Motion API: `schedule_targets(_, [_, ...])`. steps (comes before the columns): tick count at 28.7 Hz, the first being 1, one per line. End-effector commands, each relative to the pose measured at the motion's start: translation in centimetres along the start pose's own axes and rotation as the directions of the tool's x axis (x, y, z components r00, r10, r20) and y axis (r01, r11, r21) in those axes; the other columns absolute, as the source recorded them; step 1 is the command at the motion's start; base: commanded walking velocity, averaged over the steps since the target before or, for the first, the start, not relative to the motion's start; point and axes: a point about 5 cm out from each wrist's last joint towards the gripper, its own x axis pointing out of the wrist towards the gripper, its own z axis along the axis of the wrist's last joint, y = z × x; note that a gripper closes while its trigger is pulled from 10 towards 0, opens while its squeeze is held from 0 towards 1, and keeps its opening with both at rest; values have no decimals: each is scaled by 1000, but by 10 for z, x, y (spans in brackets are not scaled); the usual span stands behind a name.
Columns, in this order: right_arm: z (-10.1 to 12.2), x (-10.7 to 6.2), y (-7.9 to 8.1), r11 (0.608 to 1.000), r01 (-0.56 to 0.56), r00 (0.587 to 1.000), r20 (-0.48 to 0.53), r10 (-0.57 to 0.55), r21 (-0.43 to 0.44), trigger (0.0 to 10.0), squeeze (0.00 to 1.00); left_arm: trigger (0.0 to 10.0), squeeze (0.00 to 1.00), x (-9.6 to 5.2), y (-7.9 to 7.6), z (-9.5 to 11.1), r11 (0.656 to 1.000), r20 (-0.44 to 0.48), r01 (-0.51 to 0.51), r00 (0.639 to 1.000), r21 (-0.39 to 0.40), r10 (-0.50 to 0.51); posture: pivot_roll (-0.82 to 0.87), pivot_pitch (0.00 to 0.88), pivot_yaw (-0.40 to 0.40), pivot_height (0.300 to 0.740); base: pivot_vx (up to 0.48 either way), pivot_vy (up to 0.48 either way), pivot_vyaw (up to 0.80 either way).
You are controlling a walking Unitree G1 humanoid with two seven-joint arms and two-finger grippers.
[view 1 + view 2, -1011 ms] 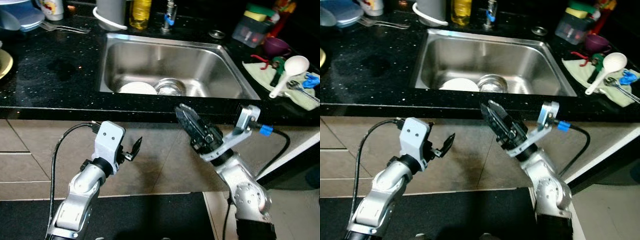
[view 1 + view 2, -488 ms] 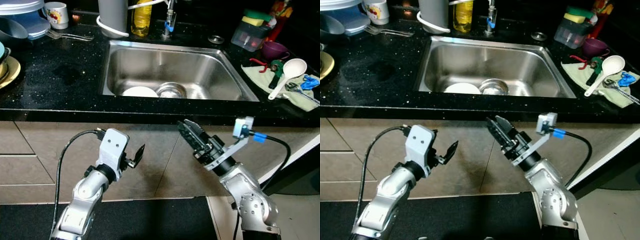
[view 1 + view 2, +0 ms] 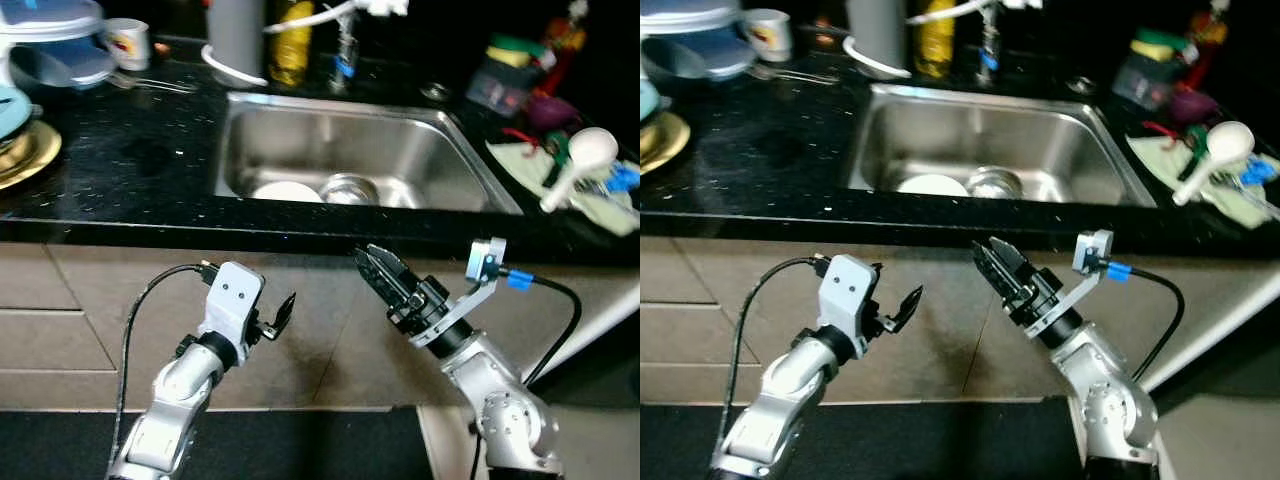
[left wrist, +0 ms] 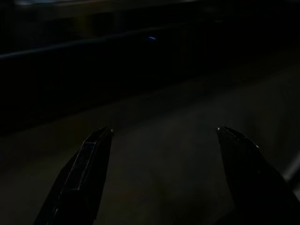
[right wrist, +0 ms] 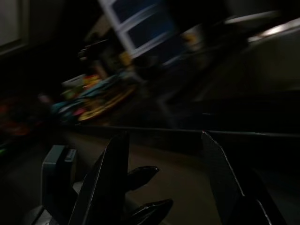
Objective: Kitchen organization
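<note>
A steel sink is set in the black counter. In it lies a white plate. Both my arms are held below the counter's front edge, in front of the cabinet doors. My left gripper is open and empty; the left wrist view is dark, with its fingers wide apart. To the right, my right gripper is also open and empty, tips pointing up toward the counter edge. In the right wrist view its fingers frame the left gripper.
Left on the counter are a yellow plate, a mug and blue containers. Behind the sink stand a grey canister and a yellow bottle. A white ladle on a green cloth and a purple cup sit right.
The camera has shifted, bringing more of the left counter into the picture. My right gripper has sunk a little below the counter edge. Both grippers stay open and empty.
</note>
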Motion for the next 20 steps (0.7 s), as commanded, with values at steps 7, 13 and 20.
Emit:
schedule_targets(7, [3, -1, 0, 1000, -9, 1000, 7, 9, -5, 10000, 0, 10000, 0, 1, -3, -2, 1000, -6, 7, 1000, -1, -7, 135, 31, -130, 740, 0, 0, 776])
schedule_targets(13, [3, -1, 0, 1000, -18, 1000, -1, 18, -7, 10000, 0, 10000, 0, 2, -2, -2, 1000, 0, 1, 1000, -4, -1, 135, 31, -132, 740, 0, 0, 779])
schedule_targets(20, [2, 0, 0, 1000, -24, 1000, -16, 24, -12, 10000, 0, 10000, 0, 3, -3, -1, 1000, 4, 2, 1000, -11, -2, 131, 34, -135, 740, 0, 0, 777])
